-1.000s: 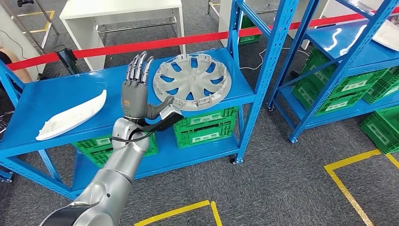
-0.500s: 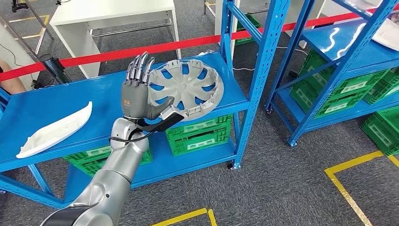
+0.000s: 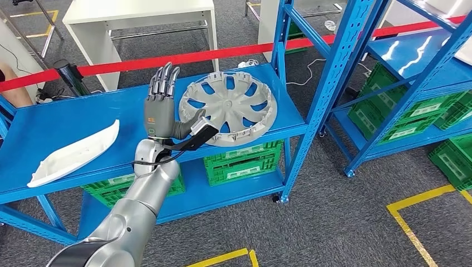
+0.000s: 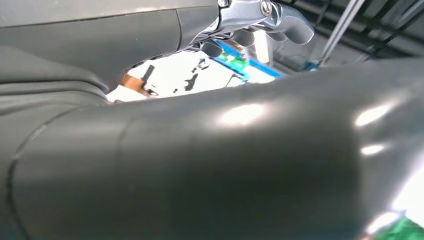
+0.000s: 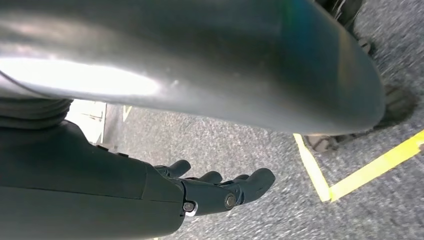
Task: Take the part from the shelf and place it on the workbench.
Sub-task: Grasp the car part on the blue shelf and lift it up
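Note:
A grey wheel cover (image 3: 229,108) lies flat on the top board of the blue shelf (image 3: 83,117), toward its right end. A long white curved part (image 3: 75,154) lies on the same board at the left. My left hand (image 3: 164,108) is raised just left of the wheel cover, its fingers straight and together, pointing up. Its thumb (image 3: 199,127) is spread toward the cover's near rim, and I cannot tell whether they touch. It holds nothing. My right hand (image 5: 220,192) hangs over the grey carpet with its fingers loosely stretched and empty.
Green crates (image 3: 242,158) fill the shelf's lower level. A blue upright (image 3: 328,83) stands right of the wheel cover, with a second blue rack (image 3: 412,55) beyond it. Red barrier tape (image 3: 234,51) and a white table (image 3: 139,11) lie behind. Yellow lines (image 3: 412,211) mark the floor.
The whole picture has shifted a little, so the camera moved. My left hand stays raised and empty beside the wheel cover, and the parts lie where they were on the shelf.

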Motion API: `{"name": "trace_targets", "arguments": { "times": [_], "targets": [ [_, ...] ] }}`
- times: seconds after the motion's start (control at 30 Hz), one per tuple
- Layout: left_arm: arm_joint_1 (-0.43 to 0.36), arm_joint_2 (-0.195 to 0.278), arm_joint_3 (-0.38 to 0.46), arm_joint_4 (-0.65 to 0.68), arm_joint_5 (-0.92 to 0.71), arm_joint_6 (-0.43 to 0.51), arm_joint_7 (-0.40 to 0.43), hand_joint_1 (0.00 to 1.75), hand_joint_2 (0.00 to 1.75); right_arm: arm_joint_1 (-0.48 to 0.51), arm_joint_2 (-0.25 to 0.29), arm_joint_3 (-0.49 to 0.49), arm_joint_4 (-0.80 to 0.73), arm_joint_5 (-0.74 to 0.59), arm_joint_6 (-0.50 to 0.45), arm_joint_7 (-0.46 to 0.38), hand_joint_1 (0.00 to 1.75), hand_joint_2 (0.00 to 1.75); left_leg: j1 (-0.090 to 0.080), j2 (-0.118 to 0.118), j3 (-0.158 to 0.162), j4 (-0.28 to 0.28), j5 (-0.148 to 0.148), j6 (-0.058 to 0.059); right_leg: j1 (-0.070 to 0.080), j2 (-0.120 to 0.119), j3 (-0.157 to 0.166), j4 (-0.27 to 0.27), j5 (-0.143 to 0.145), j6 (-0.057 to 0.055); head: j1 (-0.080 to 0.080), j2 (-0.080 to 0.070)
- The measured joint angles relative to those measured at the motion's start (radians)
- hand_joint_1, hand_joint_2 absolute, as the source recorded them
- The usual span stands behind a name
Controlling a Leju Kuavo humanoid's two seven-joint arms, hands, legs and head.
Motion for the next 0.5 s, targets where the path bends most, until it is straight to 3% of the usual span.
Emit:
{"name": "trace_targets", "arguments": {
  "times": [0.03,0.17,0.3,0.4,0.5],
  "targets": [
    [-0.012,0.000,-0.004,0.016,-0.019,0.000,0.031,0.00,1.75,-0.001,0.000,-0.002,0.000,0.002,0.000,-0.001,0.00,0.00,-0.002,-0.001,-0.001,0.004,-0.004,-0.004,0.001,0.000,0.015,-0.034,0.009,-0.005,0.000,0.000],
    [-0.053,0.006,-0.064,0.062,-0.136,0.000,0.174,0.00,1.75,-0.001,0.001,-0.007,0.000,0.017,0.005,-0.004,0.00,0.00,-0.007,-0.002,0.000,0.003,-0.004,0.001,0.003,0.003,0.021,-0.047,0.012,-0.014,-0.001,0.000],
    [-0.092,0.053,-0.287,0.074,-0.200,0.000,0.404,0.00,1.75,-0.008,0.001,-0.007,0.000,0.028,0.009,-0.004,0.00,0.00,-0.007,0.001,0.005,-0.006,-0.003,-0.004,0.003,0.006,0.022,-0.047,0.011,-0.020,-0.001,0.000],
    [-0.106,0.080,-0.410,0.080,-0.201,0.000,0.425,0.00,1.75,-0.015,0.001,-0.007,0.000,0.032,0.011,-0.004,0.00,0.00,-0.007,0.001,0.008,-0.010,-0.001,-0.011,0.003,0.004,0.023,-0.047,0.010,-0.022,-0.001,0.000],
    [-0.107,0.083,-0.424,0.081,-0.201,0.000,0.428,0.00,1.75,-0.017,0.001,-0.007,0.000,0.032,0.011,-0.004,0.00,0.00,-0.007,0.001,0.008,-0.011,-0.001,-0.012,0.003,0.004,0.023,-0.047,0.009,-0.023,-0.001,0.000]
  ]
}}
